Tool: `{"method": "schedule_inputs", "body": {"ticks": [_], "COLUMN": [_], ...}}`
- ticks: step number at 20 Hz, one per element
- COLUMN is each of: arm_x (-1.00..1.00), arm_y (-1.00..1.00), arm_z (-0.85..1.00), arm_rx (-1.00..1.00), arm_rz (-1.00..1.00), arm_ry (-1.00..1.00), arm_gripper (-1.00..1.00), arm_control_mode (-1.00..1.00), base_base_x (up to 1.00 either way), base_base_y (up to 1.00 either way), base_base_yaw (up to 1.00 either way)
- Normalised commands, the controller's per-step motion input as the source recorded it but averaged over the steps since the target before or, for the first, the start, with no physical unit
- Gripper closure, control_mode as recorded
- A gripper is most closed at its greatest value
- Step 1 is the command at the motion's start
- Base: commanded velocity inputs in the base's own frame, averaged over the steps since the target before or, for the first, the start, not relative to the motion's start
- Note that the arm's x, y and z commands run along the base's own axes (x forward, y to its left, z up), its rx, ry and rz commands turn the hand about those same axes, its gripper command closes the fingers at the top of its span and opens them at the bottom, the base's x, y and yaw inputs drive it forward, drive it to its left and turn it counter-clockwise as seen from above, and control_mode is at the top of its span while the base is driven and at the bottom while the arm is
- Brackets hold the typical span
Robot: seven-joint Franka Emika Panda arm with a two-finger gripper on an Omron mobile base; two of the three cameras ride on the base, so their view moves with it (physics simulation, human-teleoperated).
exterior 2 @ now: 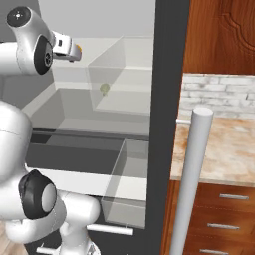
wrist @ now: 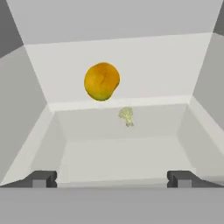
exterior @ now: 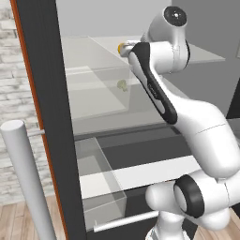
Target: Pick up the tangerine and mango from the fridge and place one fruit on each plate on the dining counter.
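Golden-yellow mango (wrist: 101,81) lies inside the pale-grey fridge (wrist: 131,57).

No readable text or labels

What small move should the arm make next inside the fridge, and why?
Probably ease the open gripper forward and slightly toward the mango, which sits ahead on the fridge shelf, left of centre in the hand view. The jaws stand wide with nothing between them, and the fruit is still well short of the fingertips.
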Motion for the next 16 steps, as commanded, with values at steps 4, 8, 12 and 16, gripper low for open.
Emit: {"method": "schedule_inputs", "body": {"ticks": [4, 8, 12, 16], "arm_x": [-0.03, 0.40, 1.00, 0.83], "arm_y": [0.02, 0.02, 0.20, 0.26], "arm_z": [0.01, -0.12, -0.08, 0.04], "arm_rx": [0.04, 0.01, 0.00, 0.00], "arm_rz": [0.03, 0.01, 0.00, 0.00], "arm_ry": [0.17, 0.04, 0.00, 0.00], "arm_gripper": [-1.00, -1.00, -1.00, -1.00], "arm_control_mode": [-1.00, -1.00, -1.00, -1.00], "base_base_x": [0.00, 0.00, 0.00, 0.00], "base_base_y": [0.00, 0.00, 0.00, 0.00], "base_base_yaw": [0.00, 0.00, 0.00, 0.00]}}
